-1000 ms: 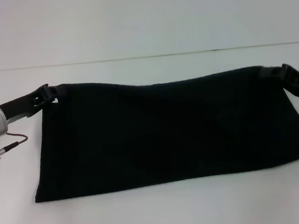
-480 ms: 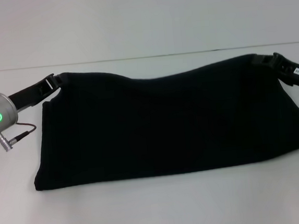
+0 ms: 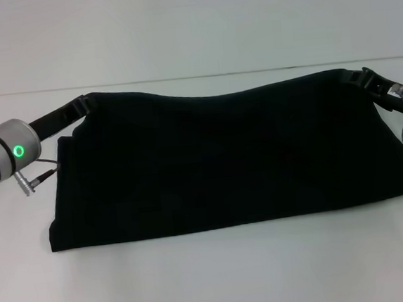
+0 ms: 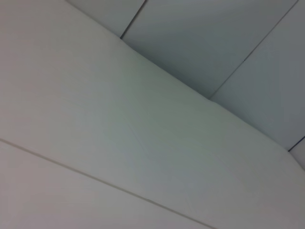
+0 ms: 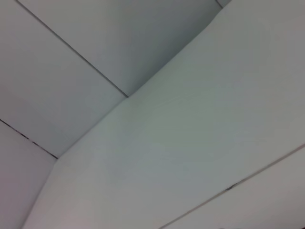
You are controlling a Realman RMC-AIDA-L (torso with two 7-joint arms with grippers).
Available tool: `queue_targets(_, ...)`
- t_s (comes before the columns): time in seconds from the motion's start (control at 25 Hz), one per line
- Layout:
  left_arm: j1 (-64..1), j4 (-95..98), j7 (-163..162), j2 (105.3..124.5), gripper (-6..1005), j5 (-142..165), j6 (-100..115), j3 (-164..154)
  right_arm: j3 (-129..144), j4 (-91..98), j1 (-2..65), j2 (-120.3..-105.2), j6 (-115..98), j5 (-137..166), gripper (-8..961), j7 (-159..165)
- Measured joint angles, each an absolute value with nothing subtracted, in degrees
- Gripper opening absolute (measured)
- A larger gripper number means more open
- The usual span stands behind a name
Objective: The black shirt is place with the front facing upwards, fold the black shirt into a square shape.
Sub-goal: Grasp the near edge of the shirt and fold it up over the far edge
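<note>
The black shirt lies across the white table as a wide folded band, plain black side up, with no lettering showing. Its far edge is lifted and stretched between my two grippers. My left gripper is shut on the shirt's far left corner. My right gripper is shut on the far right corner. The near fold rests on the table. Both wrist views show only bare table and wall panels, with no fingers or cloth.
The white table runs under the shirt, with its far edge meeting a pale wall just behind the lifted hem. A cable hangs beside my left wrist.
Both grippers have carried the shirt's far edge further away from me. The left arm has come inward, and the cloth's left side has drawn in with it.
</note>
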State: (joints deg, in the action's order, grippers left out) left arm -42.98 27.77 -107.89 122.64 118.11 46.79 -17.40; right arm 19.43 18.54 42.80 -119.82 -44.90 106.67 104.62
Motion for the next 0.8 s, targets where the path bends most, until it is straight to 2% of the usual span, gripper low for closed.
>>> queue_targets(0.28,-43.8,26.5,-102.7,123.97,134,115.0,41.7,-17.5,19.1,15.8,44.9,-120.18,-39.6,104.7,107,97.6)
queue_targets(0.52,-43.1,23.2,-92.9,124.02,152,103.9,40.4,-17.5,19.3,15.0,44.8,-120.09,-39.5,101.1,126,94.7)
queue_targets(0.68,-42.3,23.4,-92.9,123.85,164,103.2,40.9,-17.5,18.7,15.0,43.5,-119.86,-40.0,98.9,318,95.0)
queue_targets(0.8,-41.0,23.6,-93.0,123.48,280,103.1,44.1,-17.4,18.6,15.5,41.6,-119.67,-42.3,96.1,449,94.8)
